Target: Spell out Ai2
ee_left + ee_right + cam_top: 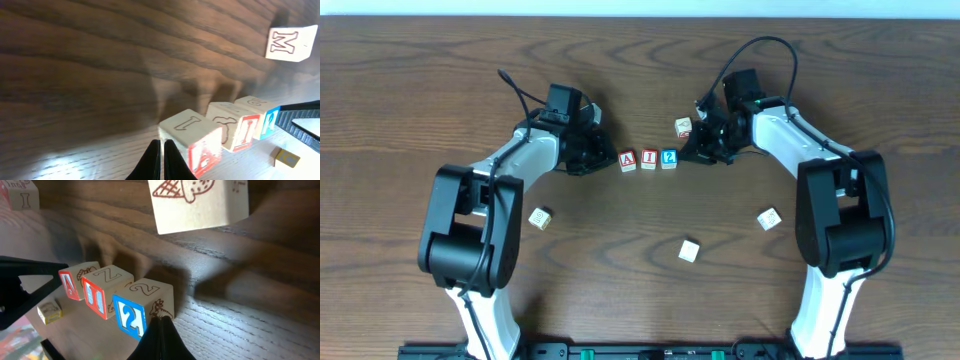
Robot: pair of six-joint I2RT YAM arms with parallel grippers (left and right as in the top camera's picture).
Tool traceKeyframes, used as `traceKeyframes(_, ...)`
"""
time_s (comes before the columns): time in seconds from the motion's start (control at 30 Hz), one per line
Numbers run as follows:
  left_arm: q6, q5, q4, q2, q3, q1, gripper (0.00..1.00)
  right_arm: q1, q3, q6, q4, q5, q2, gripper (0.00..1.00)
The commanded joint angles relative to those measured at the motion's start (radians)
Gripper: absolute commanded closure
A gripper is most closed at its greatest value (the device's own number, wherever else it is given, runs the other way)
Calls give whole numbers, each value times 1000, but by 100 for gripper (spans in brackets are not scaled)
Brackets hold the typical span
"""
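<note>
Wooden cubes already spell the word. A red-faced wooden cube marked A (628,159), a red-faced wooden cube marked I (648,159) and a blue-faced wooden cube marked 2 (668,158) sit side by side in a close row near the middle of the dark wood-grain desk (410,80), reading in order in the overhead view.

The left pincer (162,148) has its tips pressed together on nothing, low beside the A end. The right pincer (159,323) is likewise closed and empty, its tip just at the 2 end. A pale wooden cube printed with an ice-cream cone (197,200) lies apart behind the row.

I judge the spelling essentially done. At most, the slightly uneven line needs squaring and the arms need drawing clear.
</note>
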Motion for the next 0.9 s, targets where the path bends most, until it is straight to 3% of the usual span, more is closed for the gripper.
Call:
traceKeyframes(0.0,-5,3,9,13,-8,-13,94,18,-6,18,2,-1,14,99)
traceKeyframes(0.87,-21,12,72,38,-8,-16,94,26,-6,18,18,-9,14,99)
